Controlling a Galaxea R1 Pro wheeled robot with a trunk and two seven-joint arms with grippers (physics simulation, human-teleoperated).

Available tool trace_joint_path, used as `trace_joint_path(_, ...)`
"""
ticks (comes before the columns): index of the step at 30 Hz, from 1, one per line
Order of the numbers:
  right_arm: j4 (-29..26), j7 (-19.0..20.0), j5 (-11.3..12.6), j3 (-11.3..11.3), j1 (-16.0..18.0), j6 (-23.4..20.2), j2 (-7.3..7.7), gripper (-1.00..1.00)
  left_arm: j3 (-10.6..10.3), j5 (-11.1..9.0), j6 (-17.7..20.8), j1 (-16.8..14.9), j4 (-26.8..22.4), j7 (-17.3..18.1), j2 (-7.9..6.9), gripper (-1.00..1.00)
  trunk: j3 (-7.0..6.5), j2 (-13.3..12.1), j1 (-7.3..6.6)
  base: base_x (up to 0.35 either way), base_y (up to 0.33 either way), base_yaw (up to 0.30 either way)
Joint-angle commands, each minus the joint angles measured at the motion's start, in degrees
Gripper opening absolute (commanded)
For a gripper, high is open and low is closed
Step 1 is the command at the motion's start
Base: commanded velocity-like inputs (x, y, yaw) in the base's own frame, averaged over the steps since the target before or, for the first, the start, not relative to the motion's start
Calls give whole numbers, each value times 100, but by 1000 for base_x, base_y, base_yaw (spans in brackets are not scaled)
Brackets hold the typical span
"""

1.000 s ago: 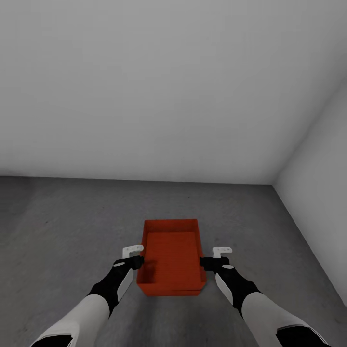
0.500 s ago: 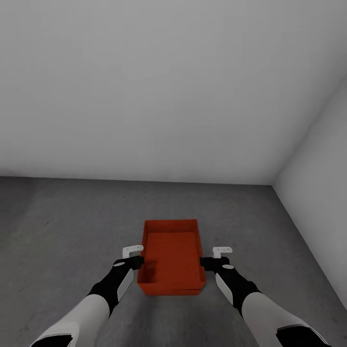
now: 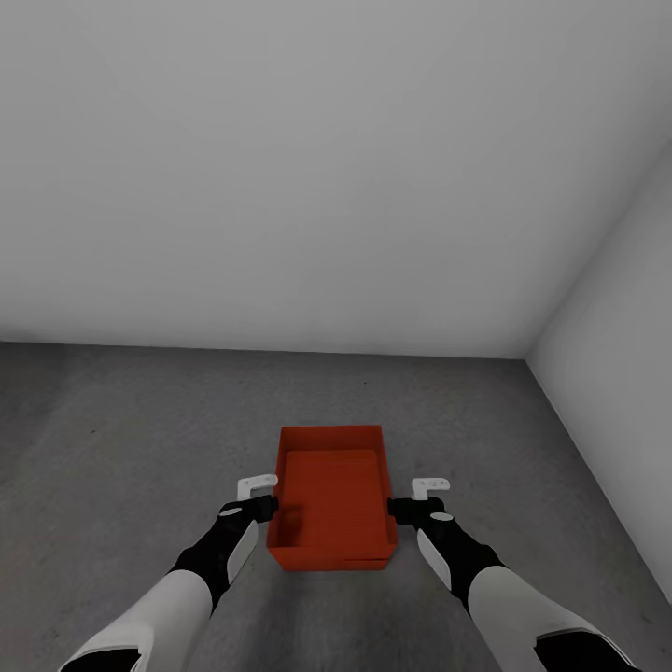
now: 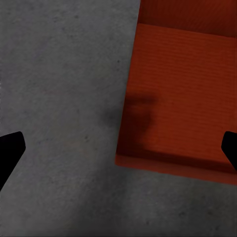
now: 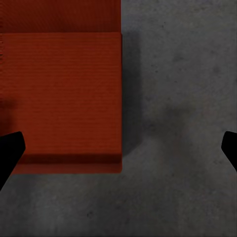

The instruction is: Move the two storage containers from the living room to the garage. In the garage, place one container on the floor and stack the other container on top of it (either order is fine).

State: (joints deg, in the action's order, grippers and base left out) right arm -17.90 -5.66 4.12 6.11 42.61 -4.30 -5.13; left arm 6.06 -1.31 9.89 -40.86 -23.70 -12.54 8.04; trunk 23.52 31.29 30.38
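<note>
On the dark concrete floor (image 3: 121,439) of the garage sits a red-orange storage container (image 3: 331,495), lidless and empty. A second red-orange edge (image 3: 327,564) runs just under its near wall, so one bin appears to rest on the other. My left gripper (image 3: 264,509) hovers at its left side and my right gripper (image 3: 399,509) at its right side, both open and holding nothing. In the left wrist view the container (image 4: 182,94) lies on the right. The right wrist view has the container (image 5: 61,94) on the left.
A plain white-grey wall (image 3: 280,187) stands behind the bins and another wall (image 3: 625,411) closes the right side, meeting in a corner. Bare concrete stretches to the left and in front of the bins.
The top bin's outline has squared up very slightly. Both arms and the camera are where they were.
</note>
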Motion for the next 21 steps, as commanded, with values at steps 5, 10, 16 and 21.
trace_joint_path(5, -12, -40, 45, 48, 2, -36, 3, 100, 19, -18, 31, -1, -12, -13, 4, 100, -83, -195, -108, 0, 0, 0)
trace_joint_path(10, -12, -40, 45, 48, 2, -36, 3, 100, 21, -18, 31, -1, -12, -13, 4, 100, -173, -396, -218, 0, 0, 0)
trace_joint_path(16, -12, -40, 49, 48, 2, -36, 3, 100, 21, -18, 31, -1, -12, -11, 4, 100, -280, -636, -350, 0, 0, 0)
trace_joint_path(21, -12, -40, 52, 48, 2, -36, 3, 100, 26, -18, 31, -1, -12, -16, 4, 100, -370, -837, -460, 0, 0, 0)
